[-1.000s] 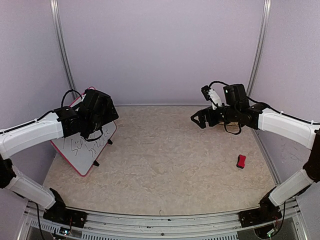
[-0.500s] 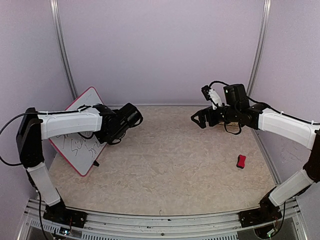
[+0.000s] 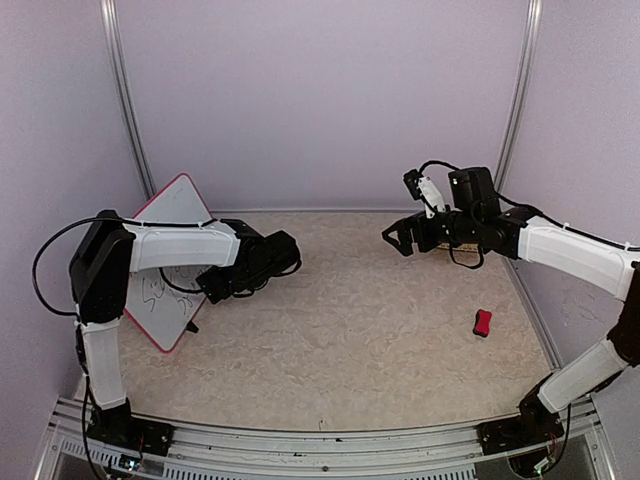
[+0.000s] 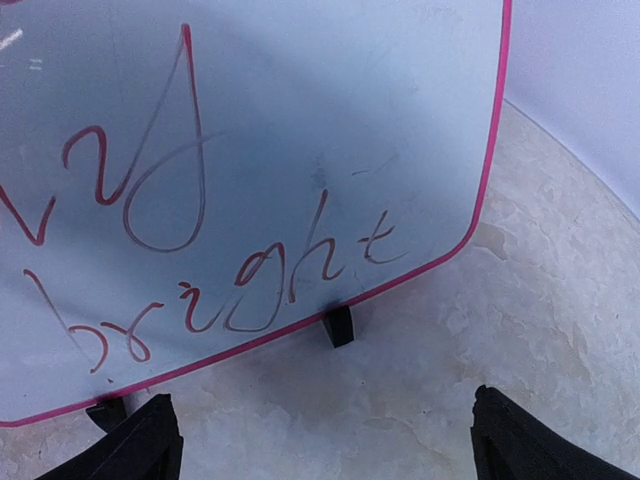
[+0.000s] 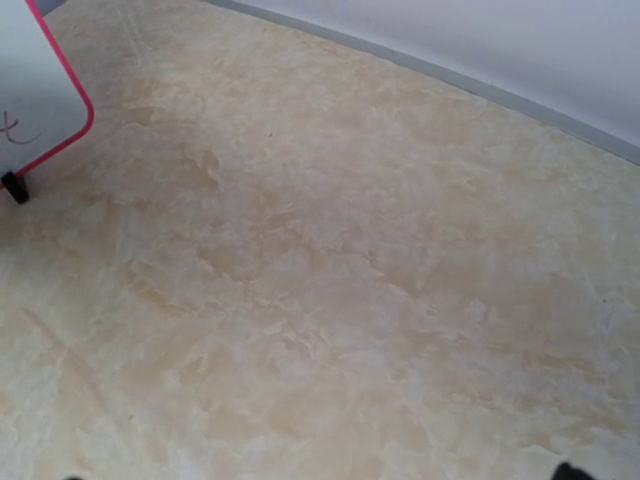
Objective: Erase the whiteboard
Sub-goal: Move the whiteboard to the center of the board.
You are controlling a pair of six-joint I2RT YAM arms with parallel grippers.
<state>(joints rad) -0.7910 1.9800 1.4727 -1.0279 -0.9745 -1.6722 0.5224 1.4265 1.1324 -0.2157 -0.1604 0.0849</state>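
Observation:
The whiteboard [image 3: 160,305] has a pink-red frame and stands tilted against the left wall on two small black feet. In the left wrist view the whiteboard [image 4: 250,150] fills the upper frame, with red handwriting that ends in "bright". My left gripper [image 3: 212,284] hovers just right of the board and faces it. Its fingertips [image 4: 145,445] stand wide apart, so the left gripper [image 4: 325,450] is open with only table between them. My right gripper [image 3: 400,240] hangs open above the far right of the table. Only the corner of the whiteboard [image 5: 30,90] shows in its view.
A small red and black block [image 3: 482,322] lies on the marbled table [image 3: 340,330] near the right wall. Pale walls close in the back and both sides. One black foot [image 4: 338,326] of the board rests on the table in front of my left fingers.
My left arm has swung from over the whiteboard out to the right, its forearm still covering the middle of the board, and its wrist now faces the board from the table side. The right arm has not moved.

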